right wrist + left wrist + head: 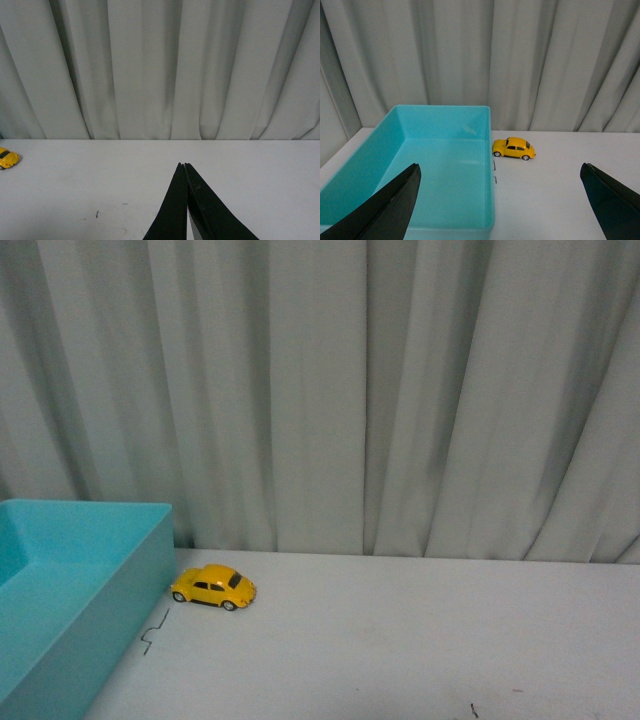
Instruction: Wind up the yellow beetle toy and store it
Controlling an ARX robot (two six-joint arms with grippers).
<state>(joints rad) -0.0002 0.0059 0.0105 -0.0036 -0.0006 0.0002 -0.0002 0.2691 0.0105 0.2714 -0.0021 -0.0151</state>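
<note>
The beetle (214, 587) sits just right of the bin (110, 630), left gripper (500, 166) spread wide, right gripper (183, 165) pressed together.

Pale grey-white fabric curtain (320, 390) w/ deep vertical pleats fills the whole bg in all three views, edge to edge. Its folds alternate between lighter ridges & darker grey shadow bands. The curtain hangs down to the back edge of a flat, matte white tabletop (420, 640), which spans the lower part of the scene. A thin dark zigzag mark (155, 632) sits on the tabletop at front left, and a tiny dark speck (474, 709) lies near the front edge, right of centre. Light is soft & diffuse; tabletop evenly lit.
</note>
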